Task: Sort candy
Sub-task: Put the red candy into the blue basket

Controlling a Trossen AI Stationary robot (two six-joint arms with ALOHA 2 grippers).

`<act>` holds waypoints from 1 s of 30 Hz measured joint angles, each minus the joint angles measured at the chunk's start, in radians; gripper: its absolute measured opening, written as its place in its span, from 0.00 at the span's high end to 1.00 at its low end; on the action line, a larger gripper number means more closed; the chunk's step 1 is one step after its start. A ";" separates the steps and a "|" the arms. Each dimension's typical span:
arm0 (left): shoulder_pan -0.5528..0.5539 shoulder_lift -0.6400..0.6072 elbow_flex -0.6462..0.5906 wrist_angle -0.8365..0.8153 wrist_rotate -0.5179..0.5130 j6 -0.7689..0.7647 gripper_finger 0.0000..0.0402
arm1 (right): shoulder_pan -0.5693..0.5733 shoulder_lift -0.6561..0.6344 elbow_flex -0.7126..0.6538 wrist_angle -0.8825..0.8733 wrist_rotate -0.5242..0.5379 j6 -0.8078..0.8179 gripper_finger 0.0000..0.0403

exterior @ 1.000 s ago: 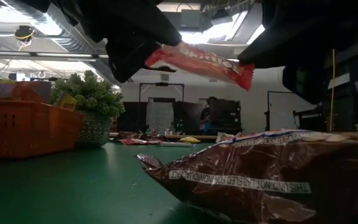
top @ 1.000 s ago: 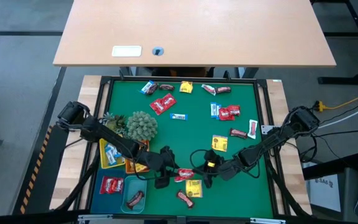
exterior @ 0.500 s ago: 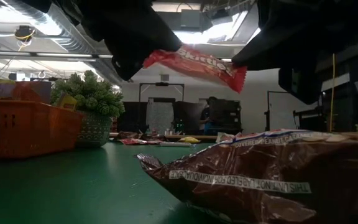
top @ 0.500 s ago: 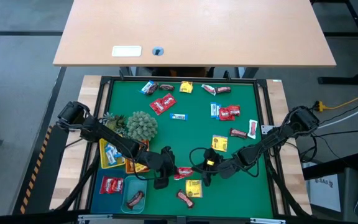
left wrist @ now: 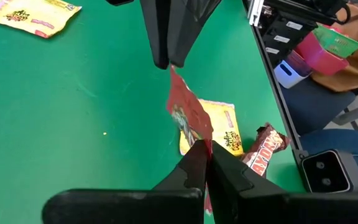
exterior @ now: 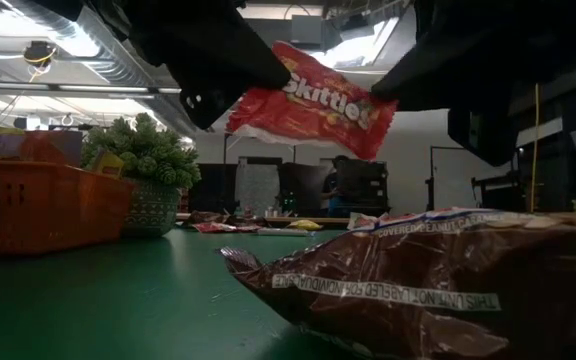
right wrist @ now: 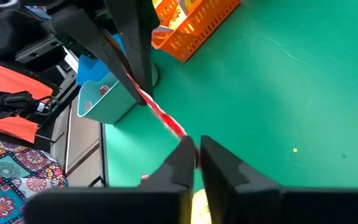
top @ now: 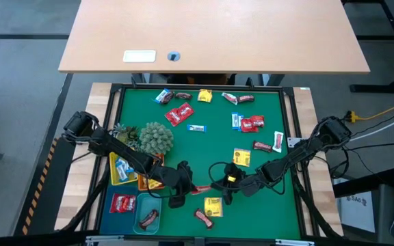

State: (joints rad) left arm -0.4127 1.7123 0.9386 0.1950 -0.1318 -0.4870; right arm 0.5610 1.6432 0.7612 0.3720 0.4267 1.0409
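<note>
Now my left gripper (left wrist: pixel 205 163) has clamped the red packet (exterior: pixel 308 100), my right gripper (right wrist: pixel 194 155) pinches it too, so next it must let go.

Skittles packet (exterior: pixel 308 103): was red with white lettering
table (top: pixel 211 147): was green on top
orange tray (exterior: pixel 38 205): was orange lattice
teal tray (right wrist: pixel 101 102): was teal
plant ball (top: pixel 156 138): was grey-green
Payday bar (left wrist: pixel 263 151): was brown with white lettering
end effectors: were black
</note>
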 joint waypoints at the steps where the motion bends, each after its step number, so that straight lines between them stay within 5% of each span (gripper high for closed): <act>1: -0.001 0.000 0.000 -0.001 0.000 0.000 0.99 | 0.000 0.000 0.000 0.001 0.000 0.000 0.87; 5: 0.000 -0.004 0.000 -0.012 0.050 0.000 1.00 | 0.000 0.000 0.000 -0.009 0.000 -0.002 0.72; 10: 0.000 -0.070 0.000 -0.132 0.259 -0.002 1.00 | 0.001 0.000 0.000 -0.045 -0.004 -0.002 0.58; 19: -0.077 -0.315 0.000 -0.723 0.617 -0.238 1.00 | 0.002 0.000 0.000 -0.112 -0.064 -0.003 0.52; 24: -0.175 -0.433 0.000 -0.948 0.623 -0.462 1.00 | 0.002 0.000 0.000 -0.123 -0.063 -0.003 0.52; 30: -0.294 -0.490 0.000 -1.092 0.515 -0.788 1.00 | 0.002 0.000 0.000 -0.131 -0.063 -0.003 0.52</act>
State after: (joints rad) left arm -0.7068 1.2224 0.9386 -0.8967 0.3828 -1.2748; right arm 0.5625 1.6432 0.7612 0.2414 0.3641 1.0382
